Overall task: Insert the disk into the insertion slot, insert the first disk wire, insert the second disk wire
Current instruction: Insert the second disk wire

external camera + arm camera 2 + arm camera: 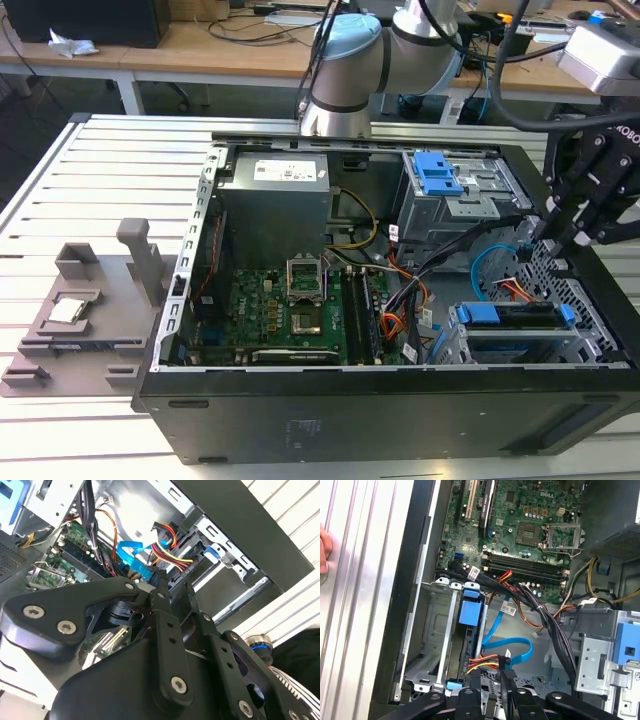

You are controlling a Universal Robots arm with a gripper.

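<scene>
I see the disk [512,320] already sitting in its slot [431,630], low in the computer case [350,420] on the exterior view's right, with its blue handle showing. My gripper [174,584] hangs just beside the end of the disk. It is part open around the black plug [506,658] of the red, yellow and orange wires, and the flat blue cable [517,647] is right next to it.

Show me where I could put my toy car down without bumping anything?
The slatted table is bare at the exterior view's left, beyond the grey holder, and along the near side of the computer case. Inside it is crowded: cables tangle between the green board and the disk, where the pincer hangs.
</scene>
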